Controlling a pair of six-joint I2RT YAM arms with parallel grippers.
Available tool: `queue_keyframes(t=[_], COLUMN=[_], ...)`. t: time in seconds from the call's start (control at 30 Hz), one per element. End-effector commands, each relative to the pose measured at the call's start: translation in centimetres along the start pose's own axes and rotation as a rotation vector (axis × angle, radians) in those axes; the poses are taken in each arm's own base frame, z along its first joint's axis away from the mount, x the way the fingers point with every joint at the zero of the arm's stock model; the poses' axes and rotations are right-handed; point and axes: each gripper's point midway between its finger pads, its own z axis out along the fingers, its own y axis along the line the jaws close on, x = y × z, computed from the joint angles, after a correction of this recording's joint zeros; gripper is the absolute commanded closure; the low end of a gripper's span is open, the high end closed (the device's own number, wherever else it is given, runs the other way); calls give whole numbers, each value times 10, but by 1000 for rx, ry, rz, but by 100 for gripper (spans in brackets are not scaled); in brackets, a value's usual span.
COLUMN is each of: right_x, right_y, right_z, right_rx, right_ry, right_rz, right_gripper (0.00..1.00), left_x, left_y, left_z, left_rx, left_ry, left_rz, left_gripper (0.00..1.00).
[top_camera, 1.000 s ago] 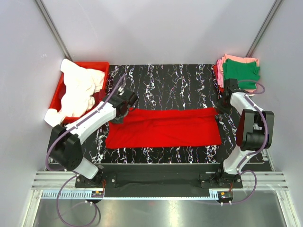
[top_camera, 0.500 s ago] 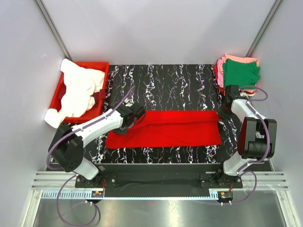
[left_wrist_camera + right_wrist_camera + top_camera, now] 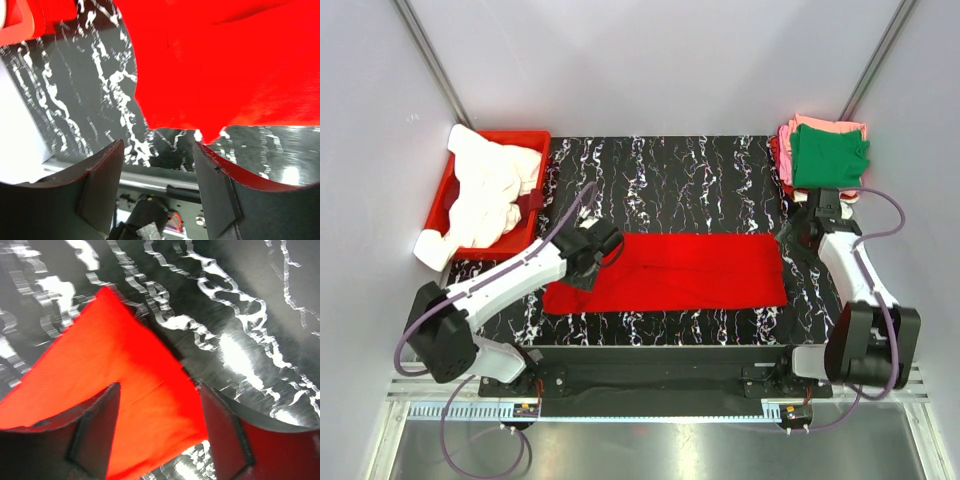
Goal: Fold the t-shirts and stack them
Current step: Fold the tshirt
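Note:
A bright red t-shirt (image 3: 680, 272) lies flat as a long folded band across the middle of the black marbled table (image 3: 670, 175). My left gripper (image 3: 582, 268) hovers over the shirt's left end. In the left wrist view it (image 3: 157, 162) is open and empty, with the red cloth (image 3: 225, 60) lying beyond its fingers (image 3: 102, 185). My right gripper (image 3: 794, 232) is at the shirt's far right corner. It (image 3: 160, 410) is open above that red corner (image 3: 110, 375), holding nothing. Folded green (image 3: 830, 155) and pink (image 3: 820, 127) shirts are stacked at the back right.
A red plastic bin (image 3: 525, 140) at the back left holds crumpled white and cream shirts (image 3: 485, 190) that spill over its near-left side. Grey walls close in the left, right and back. A metal rail (image 3: 650, 395) runs along the near edge.
Both grippers were shut on the red shirt's ends and have opened and let go. The shirt now lies flat. The left gripper moved rightward and nearer, and the right arm's elbow swung towards the near edge.

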Motion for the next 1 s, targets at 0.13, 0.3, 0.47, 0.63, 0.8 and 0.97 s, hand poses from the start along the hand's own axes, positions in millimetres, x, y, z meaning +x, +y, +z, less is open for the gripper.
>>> queue_keyframes(t=[0.13,0.3,0.47,0.63,0.8,0.97], right_x=[43,126,195,240,269,292], right_y=[129,209,272,318,357,379], right_z=[-89,-126,-137,-140,-148,-130], right_rx=[-498,-711,-734,-706,-680,-596], right_ry=[-5,121,199,223,191,143], right_rz=[-155,-412,-641,-782,-884,-928], right_gripper=[37,41,43,43,44,47], left_x=[-57,-92,-114,-118,-121,-121], left_y=[3,21,25,13,7,10], left_z=[-22,-5,25,64,101,127], left_rx=[233,352,395,464,481,446], left_ry=[-183,-234,-194,-94,45,157], left_rz=[-231,-392,-463,-493,-518,-503], left_gripper=[41,49,57,57,56,56])
